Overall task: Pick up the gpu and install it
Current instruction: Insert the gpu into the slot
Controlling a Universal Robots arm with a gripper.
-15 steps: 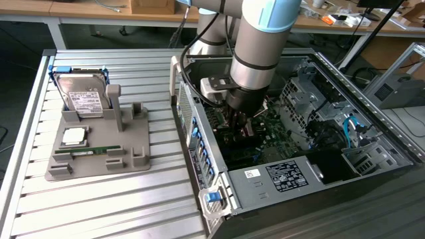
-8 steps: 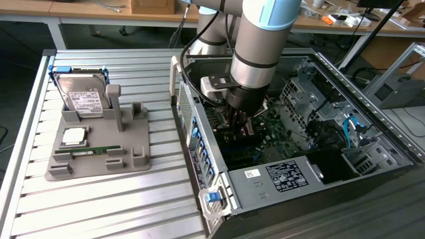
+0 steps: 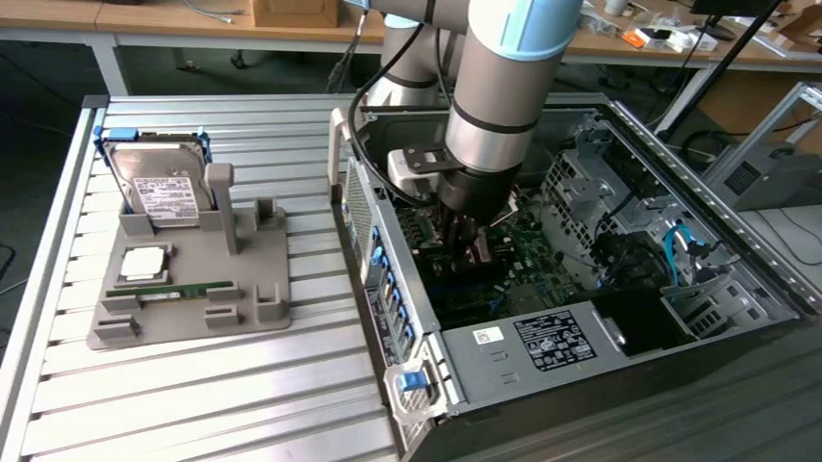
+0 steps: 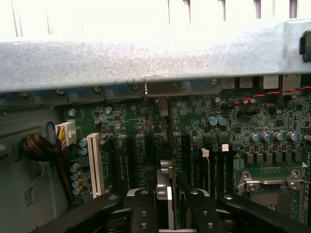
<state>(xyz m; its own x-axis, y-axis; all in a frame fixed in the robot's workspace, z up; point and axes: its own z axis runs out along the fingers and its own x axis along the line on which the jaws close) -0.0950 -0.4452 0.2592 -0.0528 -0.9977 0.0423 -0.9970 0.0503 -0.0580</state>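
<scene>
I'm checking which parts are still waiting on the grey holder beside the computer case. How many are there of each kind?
Hard drive: 1
Processor chip: 1
Green memory stick: 1
Total: 3 parts on the grey holder

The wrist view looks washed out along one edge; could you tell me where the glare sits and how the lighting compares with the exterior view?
Wrist view: the band beyond the grey metal case rail is blown out to white, while the motherboard below stays dim but readable, and the gripper is dark in the foreground. Exterior view: even room light, with soft sheen on the ribbed table and deep shadow inside the computer case.
</scene>
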